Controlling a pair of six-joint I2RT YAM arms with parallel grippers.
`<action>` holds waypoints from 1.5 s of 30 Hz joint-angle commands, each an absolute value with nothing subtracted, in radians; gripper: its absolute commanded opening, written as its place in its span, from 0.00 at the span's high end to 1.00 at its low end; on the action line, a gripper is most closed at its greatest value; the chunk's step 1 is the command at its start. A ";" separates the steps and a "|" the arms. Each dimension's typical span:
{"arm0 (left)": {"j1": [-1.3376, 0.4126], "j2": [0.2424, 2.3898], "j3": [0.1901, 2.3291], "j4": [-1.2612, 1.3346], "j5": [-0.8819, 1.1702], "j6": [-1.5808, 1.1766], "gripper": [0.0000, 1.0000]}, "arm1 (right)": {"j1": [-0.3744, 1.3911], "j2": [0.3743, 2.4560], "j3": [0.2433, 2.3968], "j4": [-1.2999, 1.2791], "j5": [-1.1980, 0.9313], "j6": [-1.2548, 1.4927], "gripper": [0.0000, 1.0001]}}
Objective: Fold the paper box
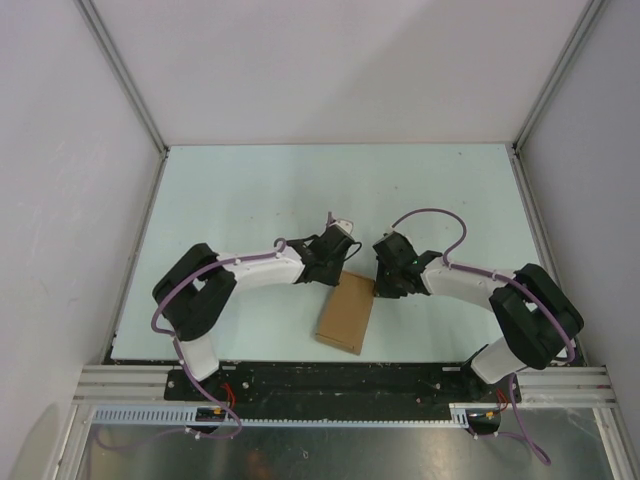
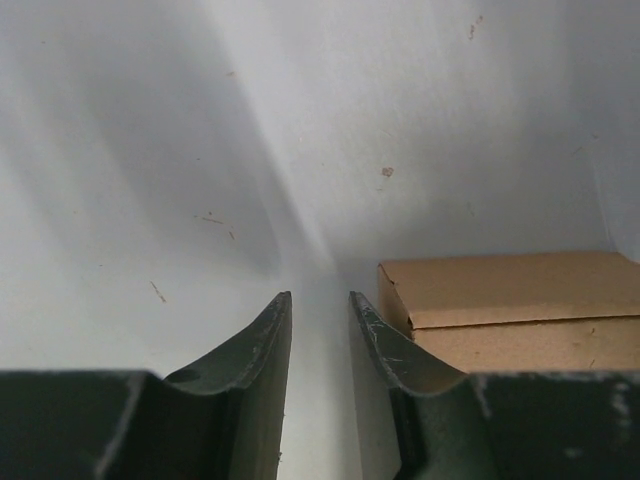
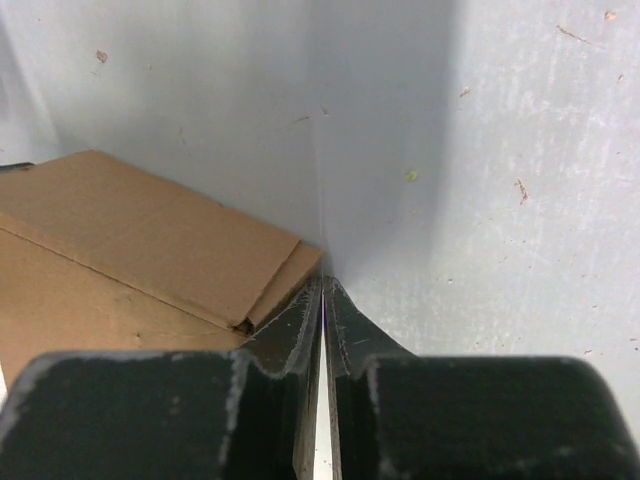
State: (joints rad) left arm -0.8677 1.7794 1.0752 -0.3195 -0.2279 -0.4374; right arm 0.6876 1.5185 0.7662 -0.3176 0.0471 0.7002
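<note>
Overhead, find both arms folded alike: elbows thrown outward, white forearms angled inward, black wrists nearly meeting over the pale table [image 1: 250,190]. Note the left gripper [image 1: 347,266] tipped down toward that surface, with dark, scuffed fingers [image 2: 268,335] curved like blades and set a little apart, only bare table between them. Just to the right of its right finger, see the paper box [image 2: 510,300]: plain brown cardboard, matte, square-edged, with a flap seam running along the top. Turn to the right gripper [image 3: 323,287]: pressed together, tips meeting in a thin line, clamped on nothing. Just left of those tips, touching or nearly so, find a corner of the box, with flaps layered one over another and a raw cut edge. From above, place the box between the two grippers and on the arm-base side of them, as a closed flat rectangle lying slightly askew, far edge close under both. Around the pincers, besides the box, only speckled, scratched white surface.
</note>
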 commanded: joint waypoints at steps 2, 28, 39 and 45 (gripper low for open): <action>-0.903 1.778 1.078 -0.262 -0.167 -0.474 0.65 | 0.712 1.539 0.804 -0.241 0.032 0.741 0.91; -0.815 1.500 0.867 -0.299 -0.281 -0.583 0.60 | 0.744 1.381 0.804 -0.508 0.225 0.736 0.91; -0.974 1.322 0.681 -0.299 -0.261 -0.765 0.61 | 0.954 1.206 0.651 -0.532 0.173 0.891 0.90; -1.037 1.301 0.643 -0.299 -0.250 -0.833 0.63 | 1.051 1.164 0.595 -0.515 0.181 1.009 0.92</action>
State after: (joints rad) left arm -0.9916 1.3437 0.6537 -0.3069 -0.2493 -0.7441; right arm 1.0023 1.1786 0.6071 -0.5308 0.1650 0.9039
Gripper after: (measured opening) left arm 0.374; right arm 0.087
